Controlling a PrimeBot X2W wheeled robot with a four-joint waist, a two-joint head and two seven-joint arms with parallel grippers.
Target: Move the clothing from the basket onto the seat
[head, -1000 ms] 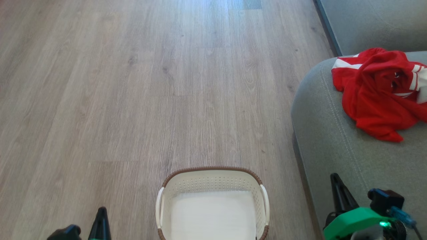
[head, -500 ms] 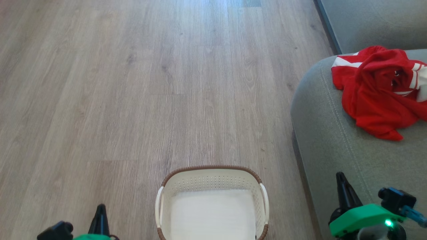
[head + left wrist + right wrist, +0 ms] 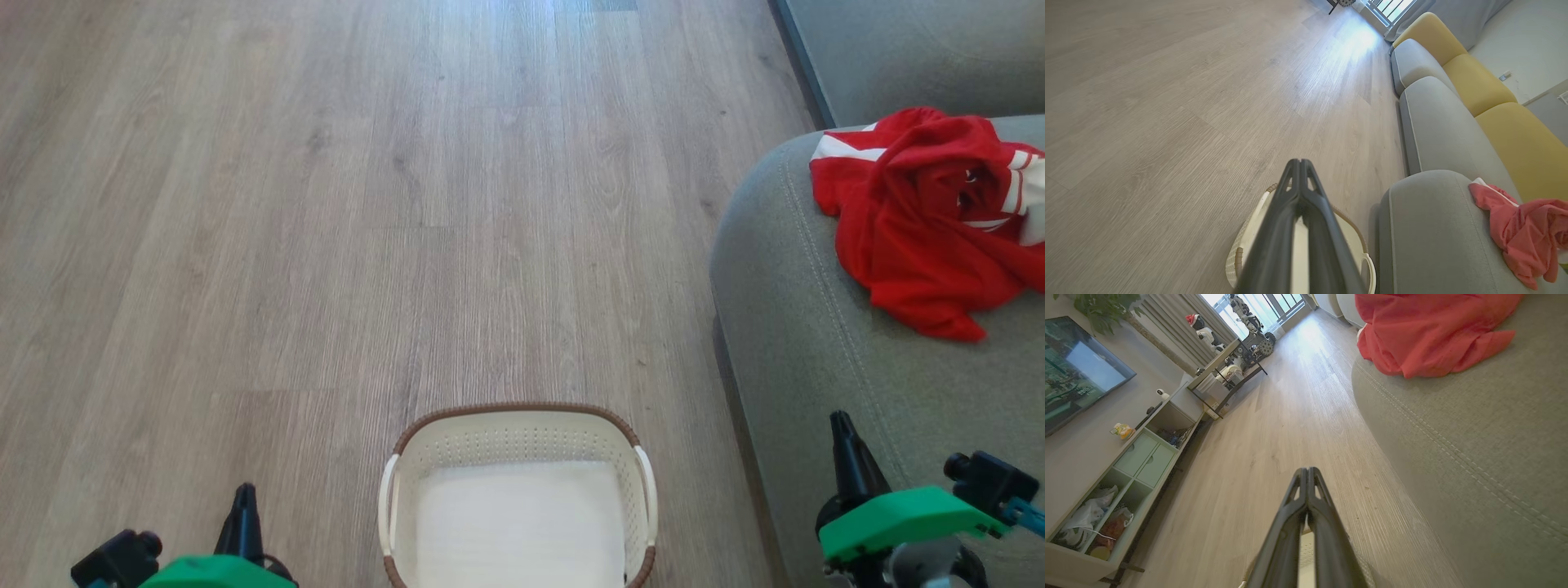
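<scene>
Left gripper [image 3: 1299,162], right gripper [image 3: 1306,470] pressed together; right wrist view shows a television [image 3: 1079,365].

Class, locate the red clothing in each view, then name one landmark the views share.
Head view: the red clothing lies at the right edge, upper half, on the seat.
Left wrist view: the red clothing sits at the lower right, on the seat.
Right wrist view: the red clothing is at the top, right of centre.
Shared landmark: the seat's rounded edge beneath it.
</scene>
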